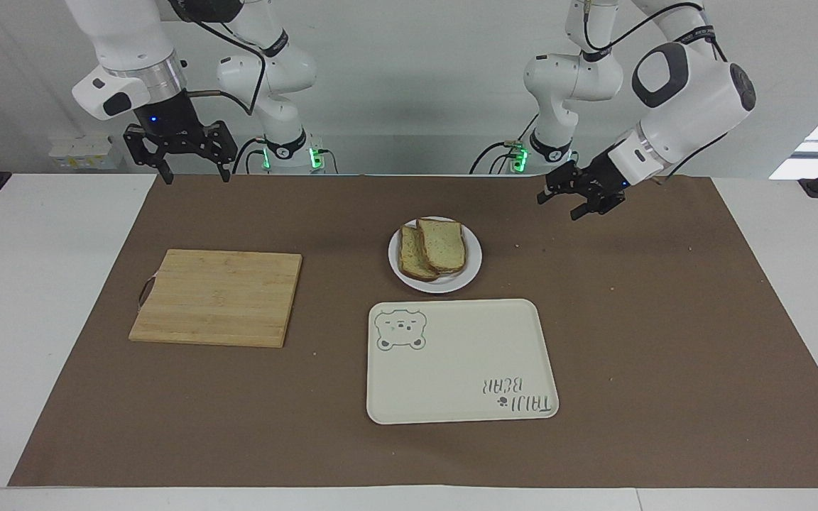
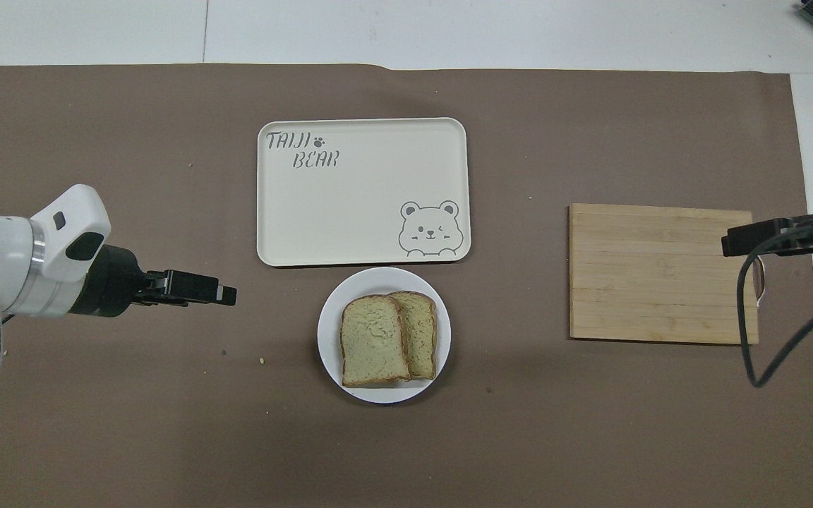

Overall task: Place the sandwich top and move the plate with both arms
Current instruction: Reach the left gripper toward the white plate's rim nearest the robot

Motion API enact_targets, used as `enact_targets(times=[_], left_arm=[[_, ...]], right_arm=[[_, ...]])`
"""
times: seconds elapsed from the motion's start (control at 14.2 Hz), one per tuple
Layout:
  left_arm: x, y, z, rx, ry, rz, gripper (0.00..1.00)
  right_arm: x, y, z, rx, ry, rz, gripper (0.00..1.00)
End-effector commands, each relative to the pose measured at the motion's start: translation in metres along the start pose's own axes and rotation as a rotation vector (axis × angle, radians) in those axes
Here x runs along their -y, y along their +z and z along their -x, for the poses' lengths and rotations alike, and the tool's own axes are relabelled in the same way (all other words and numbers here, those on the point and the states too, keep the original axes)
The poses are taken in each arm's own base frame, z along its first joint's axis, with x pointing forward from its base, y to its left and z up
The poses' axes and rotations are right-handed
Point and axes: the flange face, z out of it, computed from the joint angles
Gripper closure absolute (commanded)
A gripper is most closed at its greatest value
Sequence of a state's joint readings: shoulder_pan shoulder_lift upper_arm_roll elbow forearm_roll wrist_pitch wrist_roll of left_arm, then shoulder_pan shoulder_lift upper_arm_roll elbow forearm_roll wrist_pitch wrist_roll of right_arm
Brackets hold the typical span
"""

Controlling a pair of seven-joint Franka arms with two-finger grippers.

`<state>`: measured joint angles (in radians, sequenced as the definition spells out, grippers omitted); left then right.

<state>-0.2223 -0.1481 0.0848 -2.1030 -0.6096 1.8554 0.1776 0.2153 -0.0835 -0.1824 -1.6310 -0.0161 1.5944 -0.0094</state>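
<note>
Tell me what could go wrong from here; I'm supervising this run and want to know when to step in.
1. The sandwich top lies overlapping the smaller slice on the small plate; the open left gripper, coming in low from the side, might drag both slices or push the plate.
2. The plate sits right beside the bear tray, so a nudge could knock it against the tray's rim.
3. The right gripper waits open near the cutting board, too distant to steady anything.
</note>
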Motion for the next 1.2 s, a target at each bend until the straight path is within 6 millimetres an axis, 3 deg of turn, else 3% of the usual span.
enact_targets(times=[0.0,0.28,0.42,0.78,0.99,1.13], left_arm=[[0.016,0.029,0.018,-0.024,-0.004,0.086,0.01],[0.055,0.101,0.031,-0.046,0.019,0.259,0.19],[0.058,0.11,0.03,-0.068,-0.013,0.326,0.33],[0.066,0.152,0.045,-0.102,-0.009,0.446,0.46],[0.072,0.168,0.044,-0.108,0.009,0.466,0.46],[0.087,0.19,0.047,-0.116,0.038,0.486,0.46]], right_arm=[[-0.004,-0.003,0.003,0.016,-0.005,-0.024,0.0],[-0.017,-0.004,0.001,0.039,0.012,0.004,0.0],[-0.019,-0.007,0.002,0.039,0.012,0.006,0.0],[-0.017,-0.007,0.003,0.035,0.015,-0.018,0.0],[-0.015,-0.008,0.001,0.022,0.005,0.005,0.0],[-0.019,-0.01,0.002,0.026,0.001,0.03,0.0]])
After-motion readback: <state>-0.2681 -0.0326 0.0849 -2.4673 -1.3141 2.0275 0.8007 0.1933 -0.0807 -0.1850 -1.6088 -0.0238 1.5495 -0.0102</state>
